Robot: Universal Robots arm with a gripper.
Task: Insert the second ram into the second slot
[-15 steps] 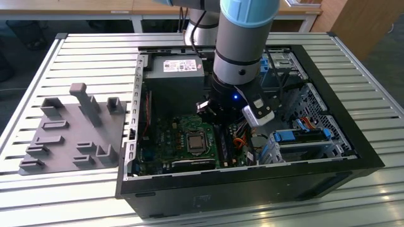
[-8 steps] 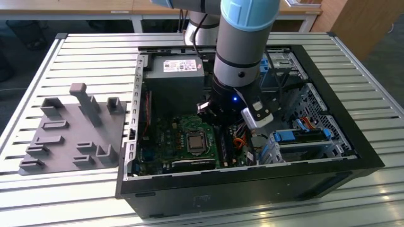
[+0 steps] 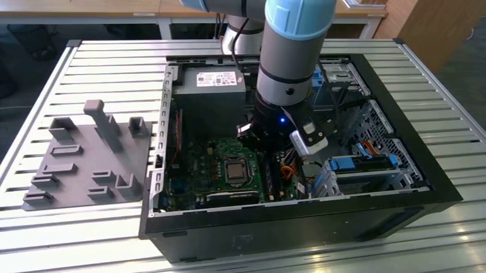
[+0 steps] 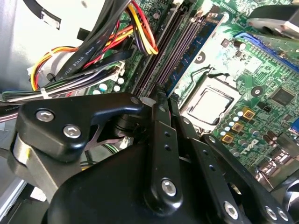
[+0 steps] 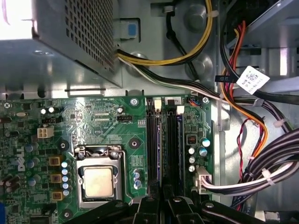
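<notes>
Pincer — over the memory slots

You are seeing the second ram edge-on | thin, blue | standing upright, running along the black memory slots.

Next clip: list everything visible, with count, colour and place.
table: 1, pale slatted metal, under everything.
computer case: 1, black, open, on the table.
fixture plate: 1, grey, at the exterior view's left of the case.
motherboard: 1, green, inside the case.
processor socket: 1, silver, on the motherboard.
memory slots: row, black, beside the socket.
second ram: 1, blue, edge-on among the slots, in line with the hand.
cables: many, mixed colours, beside the slots.
arm: 1, grey with pale blue cap, extends into the case.
hand: 1, black, over the slots.
</notes>
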